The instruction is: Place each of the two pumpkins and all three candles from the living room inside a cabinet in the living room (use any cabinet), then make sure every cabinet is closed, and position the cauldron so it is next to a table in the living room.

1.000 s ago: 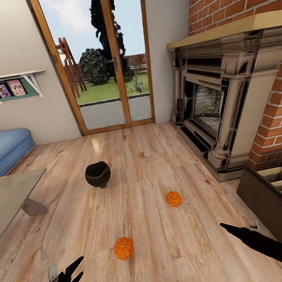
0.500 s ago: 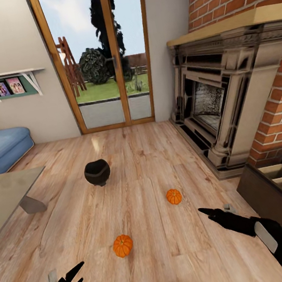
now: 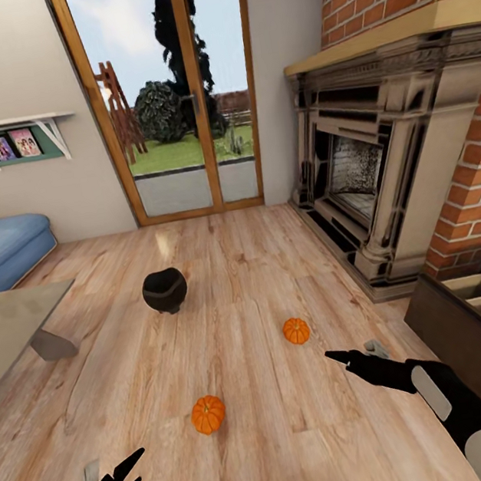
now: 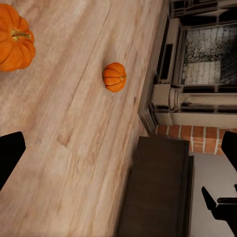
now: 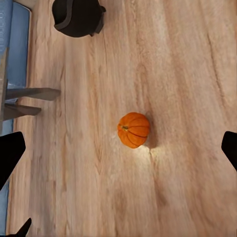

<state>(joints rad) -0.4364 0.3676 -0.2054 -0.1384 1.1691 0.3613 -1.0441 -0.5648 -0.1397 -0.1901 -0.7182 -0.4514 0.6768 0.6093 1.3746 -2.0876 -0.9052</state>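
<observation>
Lying on the plank floor (image 3: 232,288), the far pumpkin (image 3: 295,330) is sitting just ahead of the right hand (image 3: 338,358), whose fingers are spreading open and empty. The near pumpkin (image 3: 208,414) is resting between both hands; the left hand (image 3: 131,474) is gaping too.

On the floor (image 3: 249,441) before me, one pumpkin (image 3: 208,414) lies nearest, a second pumpkin (image 3: 296,330) farther off to its right. The cauldron (image 3: 164,291) sits beyond both, near the desk (image 3: 10,327) at my left. A sofa (image 3: 1,249) stands behind the desk. The fireplace (image 3: 385,171) lines the right wall, the cabinet (image 3: 473,336) beside it, drawers open.
</observation>
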